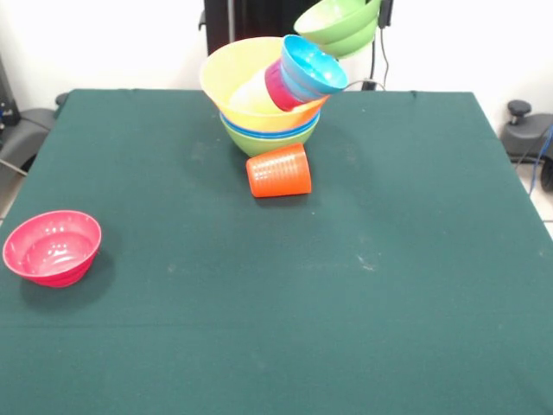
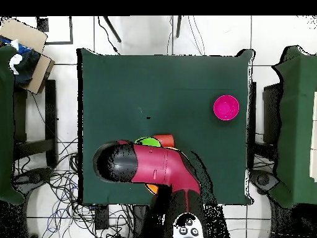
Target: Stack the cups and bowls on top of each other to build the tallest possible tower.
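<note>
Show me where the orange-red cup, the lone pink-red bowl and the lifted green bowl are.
orange-red cup (image 1: 279,171), front view, ribbed side.
pink-red bowl (image 1: 52,246), front view, inner bottom.
green bowl (image 1: 339,23), front view, outer wall.

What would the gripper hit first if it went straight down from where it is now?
Probably the light-blue bowl, lying tilted in the orange-yellow bowl. The green bowl up by the gripper hangs just above it in the front view, so it would touch first, though depth is unclear.

Red arm (image 2: 162,168) low over table edge
</note>
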You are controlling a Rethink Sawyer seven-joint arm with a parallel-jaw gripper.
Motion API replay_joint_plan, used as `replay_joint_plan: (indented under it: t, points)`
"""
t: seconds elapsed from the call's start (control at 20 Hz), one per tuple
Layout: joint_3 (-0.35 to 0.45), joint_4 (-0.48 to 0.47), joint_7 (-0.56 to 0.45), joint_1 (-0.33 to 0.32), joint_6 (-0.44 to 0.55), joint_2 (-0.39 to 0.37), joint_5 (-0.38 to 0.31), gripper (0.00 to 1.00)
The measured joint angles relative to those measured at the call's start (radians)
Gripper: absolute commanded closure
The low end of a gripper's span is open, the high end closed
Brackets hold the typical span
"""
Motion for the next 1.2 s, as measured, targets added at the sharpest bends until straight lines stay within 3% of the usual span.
replay_joint_plan:
  t: [0.5, 1.2]
  points:
    - [0.0, 0.018, 0.002, -0.005, -0.034, 0.057, 0.002, 1.0]
    - [0.002, 0.045, 0.002, -0.074, -0.117, 0.151, 0.002, 1.0]
